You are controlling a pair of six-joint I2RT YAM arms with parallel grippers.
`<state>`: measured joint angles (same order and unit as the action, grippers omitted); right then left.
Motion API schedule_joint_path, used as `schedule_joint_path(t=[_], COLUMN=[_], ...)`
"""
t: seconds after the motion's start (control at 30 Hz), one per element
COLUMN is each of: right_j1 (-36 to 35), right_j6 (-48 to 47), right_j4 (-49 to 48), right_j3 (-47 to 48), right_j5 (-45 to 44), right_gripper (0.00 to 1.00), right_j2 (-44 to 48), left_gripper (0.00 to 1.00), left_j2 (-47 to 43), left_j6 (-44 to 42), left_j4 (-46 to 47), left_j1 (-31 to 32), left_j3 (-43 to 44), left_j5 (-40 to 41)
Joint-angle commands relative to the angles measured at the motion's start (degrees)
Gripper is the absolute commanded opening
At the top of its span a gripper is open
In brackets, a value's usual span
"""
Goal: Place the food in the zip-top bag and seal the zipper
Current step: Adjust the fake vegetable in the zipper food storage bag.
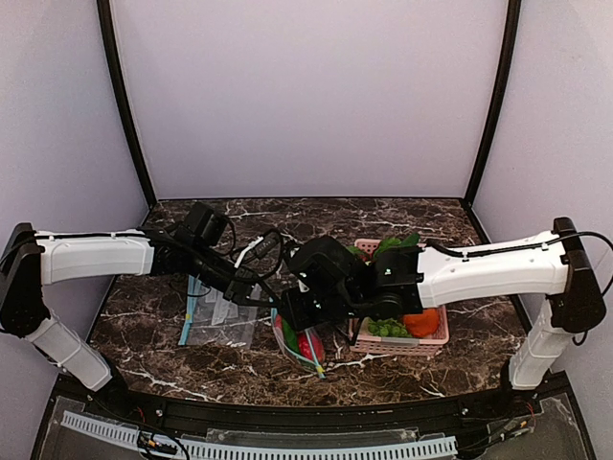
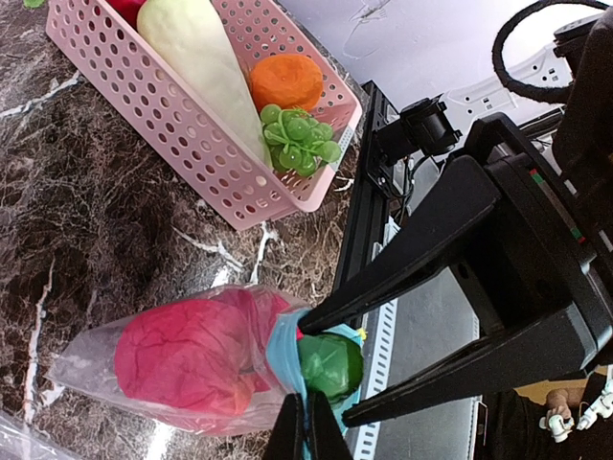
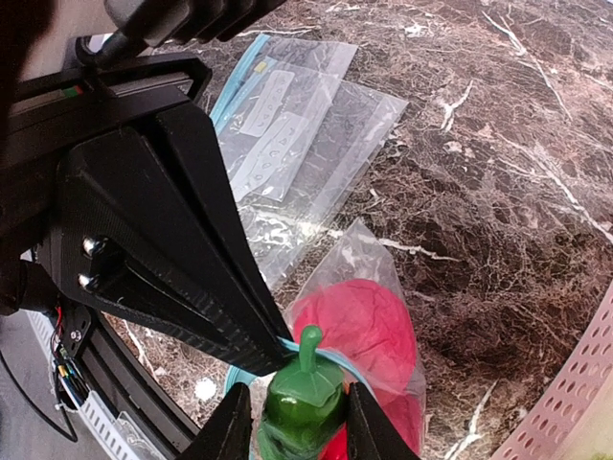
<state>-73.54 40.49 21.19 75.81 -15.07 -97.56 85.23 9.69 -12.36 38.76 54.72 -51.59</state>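
Red-pink fruit (image 2: 192,355) sits inside the zip-top bag (image 2: 86,369), with the bell pepper (image 3: 302,398) at its mouth.

The bag lies on the dark marble table (image 3: 498,192), near the pink basket (image 2: 182,144) and the spare clear bags (image 3: 287,134). The left gripper (image 2: 306,436) is clamped tight on the light blue zipper (image 2: 284,355), pinching the mouth edge. The right gripper (image 3: 299,426) has its jaws part-way apart, with the glossy green bell pepper gripped between them. The bell pepper's stem end meets the blue rim, but how far inside it reaches cannot be told. The red mass fills most of the bag, and whether it is one fruit or two is unclear. In the basket lie a long white radish (image 2: 196,57), an orange fruit (image 2: 287,81) and a bunch of green grapes (image 2: 299,139).
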Motion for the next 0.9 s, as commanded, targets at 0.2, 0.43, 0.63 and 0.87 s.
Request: schedule_joint_path(t=[0.2,0.43,0.63,0.87], right_j1=[0.3,-0.6,-1.6,-1.9], right_j6=[-2.2,-4.1,-5.2,-5.2], right_j4=[0.8,1.4,3.5,7.6], right_j3=[2.6,0.8,0.9,1.3], right_j5=[0.4,4.0,6.6,7.2], right_gripper=[0.15,0.08,0.06,0.06], right_j2=[-2.3,-2.2,-3.7,-4.9], left_gripper=[0.01,0.01,0.01,0.01], left_j2=[-1.1,-2.1,-2.6,-3.5], left_j6=[-0.4,-0.5,-0.4,-0.5], left_j4=[0.2,0.3,0.5,0.8], left_j1=[0.1,0.0,-0.4,-0.7], left_j3=[-0.7,-0.6,-0.7,-1.0], left_j5=[-0.4,1.3,1.7,1.9])
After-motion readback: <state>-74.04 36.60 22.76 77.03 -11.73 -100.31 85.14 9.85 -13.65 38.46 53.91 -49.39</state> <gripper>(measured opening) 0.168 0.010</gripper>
